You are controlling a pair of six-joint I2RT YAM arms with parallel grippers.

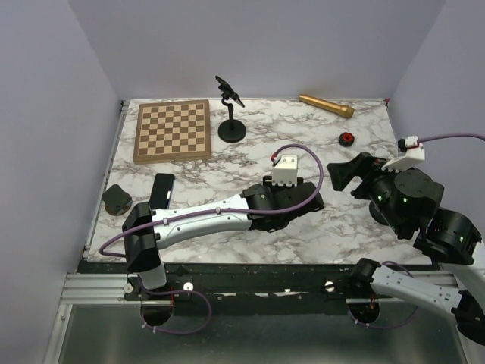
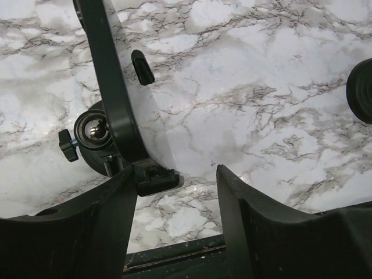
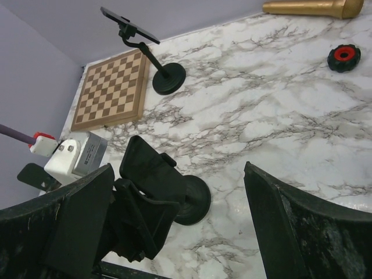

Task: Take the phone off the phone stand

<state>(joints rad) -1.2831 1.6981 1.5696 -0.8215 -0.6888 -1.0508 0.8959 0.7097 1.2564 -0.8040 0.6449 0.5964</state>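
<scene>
A black phone stand (image 1: 231, 130) stands at the back and carries a thin dark slab (image 1: 228, 89) that looks like a phone; both also show in the right wrist view (image 3: 168, 78). A second black stand with a round base (image 3: 197, 203) sits between my grippers. Its cradle (image 3: 148, 165) stands edge-on in the left wrist view (image 2: 113, 87), against my left finger. I cannot tell whether it holds a phone. A black phone (image 1: 161, 189) lies flat at the table's left. My left gripper (image 1: 307, 199) (image 2: 176, 171) is open. My right gripper (image 1: 345, 174) (image 3: 178, 168) is open wide.
A chessboard (image 1: 173, 130) lies at the back left. A gold cylinder (image 1: 326, 105) and a red-and-black knob (image 1: 346, 138) are at the back right. A dark lump (image 1: 117, 199) sits by the left edge. The table's near rail (image 2: 174, 253) is nearer to me than my left fingers.
</scene>
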